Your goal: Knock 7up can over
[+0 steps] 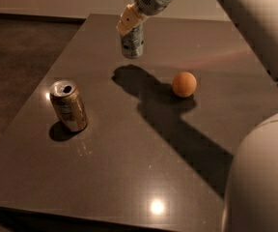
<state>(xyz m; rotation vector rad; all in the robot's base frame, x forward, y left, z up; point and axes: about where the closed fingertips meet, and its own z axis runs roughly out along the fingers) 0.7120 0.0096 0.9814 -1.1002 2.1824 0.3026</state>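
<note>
The 7up can (132, 43), silvery-white and green, is held upright above the dark table (144, 168), near its far edge. My gripper (129, 20) is right at the can's top, with its tan fingertip over the rim, reaching in from the upper right. The gripper hides the top of the can. The can is raised off the table. The arm's shadow falls on the table just in front of the can.
A brown-orange can (69, 105) with an open top stands at the left of the table. An orange ball (184, 84) lies right of centre. My arm's white body (264, 178) fills the lower right. The floor drops off past the table's left edge.
</note>
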